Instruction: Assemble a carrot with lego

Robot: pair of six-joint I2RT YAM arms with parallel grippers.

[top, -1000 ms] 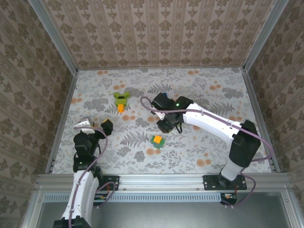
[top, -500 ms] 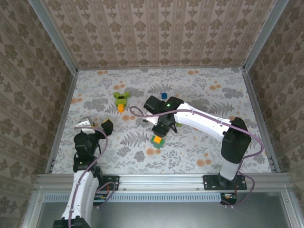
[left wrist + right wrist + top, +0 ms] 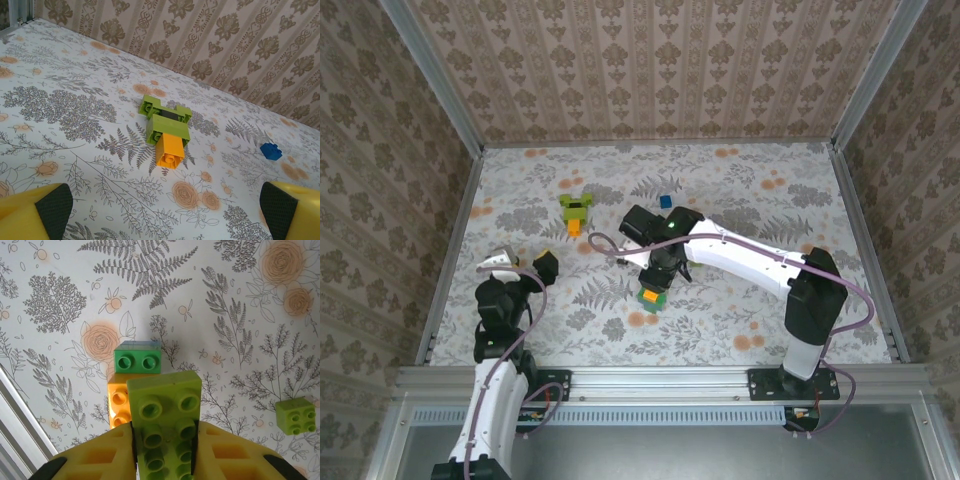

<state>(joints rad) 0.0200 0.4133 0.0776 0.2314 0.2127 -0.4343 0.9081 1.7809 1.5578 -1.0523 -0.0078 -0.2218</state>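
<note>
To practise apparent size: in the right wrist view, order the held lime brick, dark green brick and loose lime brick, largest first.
Largest: held lime brick, because it is nearest the camera.
Then dark green brick and loose lime brick: alike, so unranked.

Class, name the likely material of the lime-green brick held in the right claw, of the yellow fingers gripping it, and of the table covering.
Lime-green brick: moulded plastic, smooth with slight sheen, crisp round studs. Yellow fingers: probably plastic, matt, with hollow recesses. Table covering: printed sheet, paper or vinyl, unclear which; flat floral pattern.
</note>
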